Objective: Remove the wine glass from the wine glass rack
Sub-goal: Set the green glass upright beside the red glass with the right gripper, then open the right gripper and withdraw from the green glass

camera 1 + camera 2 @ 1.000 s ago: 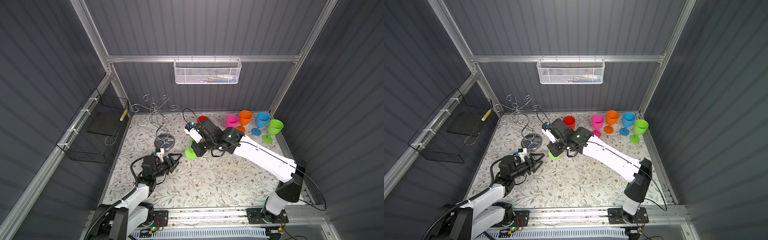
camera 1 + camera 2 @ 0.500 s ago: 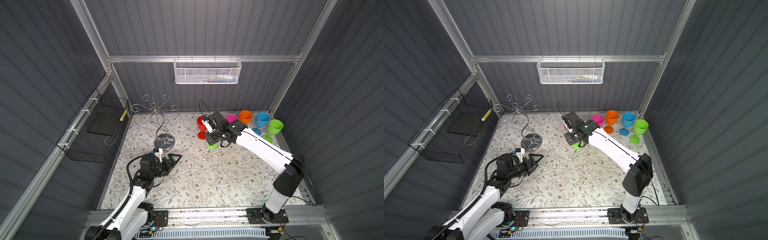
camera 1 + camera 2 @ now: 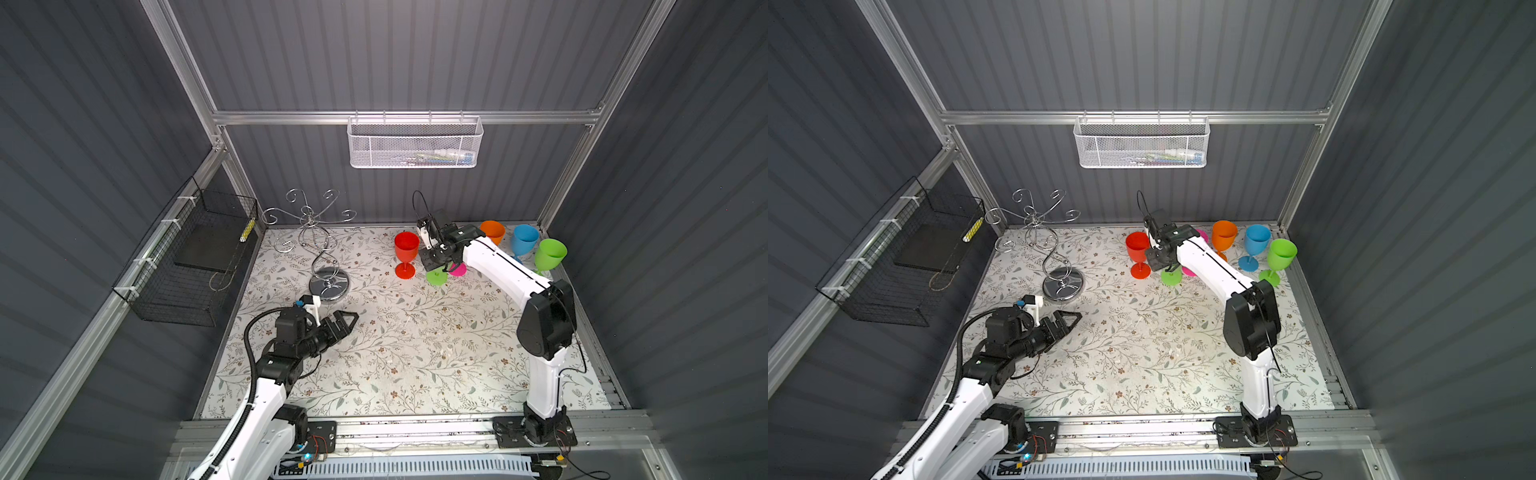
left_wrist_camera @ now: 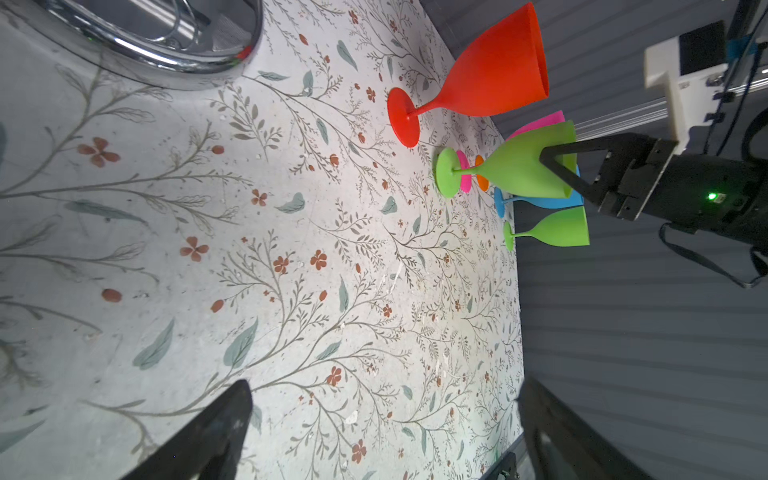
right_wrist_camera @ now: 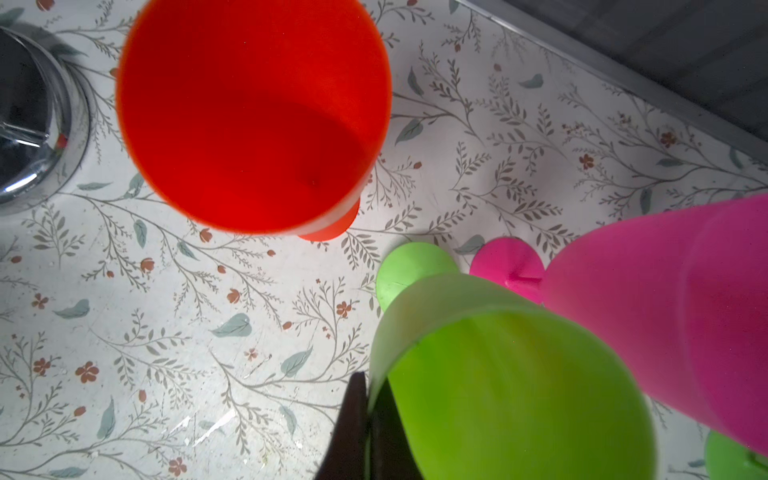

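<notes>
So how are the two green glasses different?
The held green glass has its rim pinched by the right claw; the loose green glass stands free beside the blue glass. The held one is next to the red glass, nearer the rack; the loose one is farthest from it. Both are green, stemmed and upright.

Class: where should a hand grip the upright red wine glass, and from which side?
Probably take the red wine glass by its thin stem, below the bowl, from the rack side: it stands upright, that side is open, and a green glass crowds the other.
</notes>
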Controlling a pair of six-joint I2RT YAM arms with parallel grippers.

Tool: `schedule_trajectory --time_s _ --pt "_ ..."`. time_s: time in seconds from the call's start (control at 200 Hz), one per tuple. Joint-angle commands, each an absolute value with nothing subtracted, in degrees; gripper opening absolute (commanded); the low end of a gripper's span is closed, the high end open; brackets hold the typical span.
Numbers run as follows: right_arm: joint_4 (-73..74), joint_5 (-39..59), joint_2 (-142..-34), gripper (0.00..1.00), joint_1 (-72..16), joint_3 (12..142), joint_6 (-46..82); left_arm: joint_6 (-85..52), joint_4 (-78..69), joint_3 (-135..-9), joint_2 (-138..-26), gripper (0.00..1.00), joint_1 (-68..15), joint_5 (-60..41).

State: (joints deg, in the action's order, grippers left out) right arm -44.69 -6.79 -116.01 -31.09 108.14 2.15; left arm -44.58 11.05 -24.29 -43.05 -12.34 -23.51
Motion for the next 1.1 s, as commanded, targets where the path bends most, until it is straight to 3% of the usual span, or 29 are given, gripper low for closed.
schedule_trajectory --time_s 0.0,0.21,0.5,0.705,1.096 --pt "-45.18 -4.98 -117.39 0.02 -30.89 110.38 0.97 -41.85 14.72 -26.41 -43.42 1.00 -12.57 -21.19" --pt "-45.88 -4.34 -116.61 0.39 -30.85 111.33 0.44 -39.99 18.31 -28.48 -42.04 1.00 -12.57 -15.68" --pt "-46.13 -5.17 -110.36 0.73 -30.78 113.56 -0.44 -34.18 25.84 -36.43 -41.33 1.00 -12.61 -6.02" --pt "-41.13 -7.38 -96.59 0.86 -30.76 103.92 0.25 -29.06 30.57 -42.19 -40.60 1.00 -12.57 2.84" --pt "-15.53 -16.67 -54.85 0.99 -24.88 54.97 0.97 -23.93 17.89 -32.48 -32.97 1.00 -12.57 16.95"
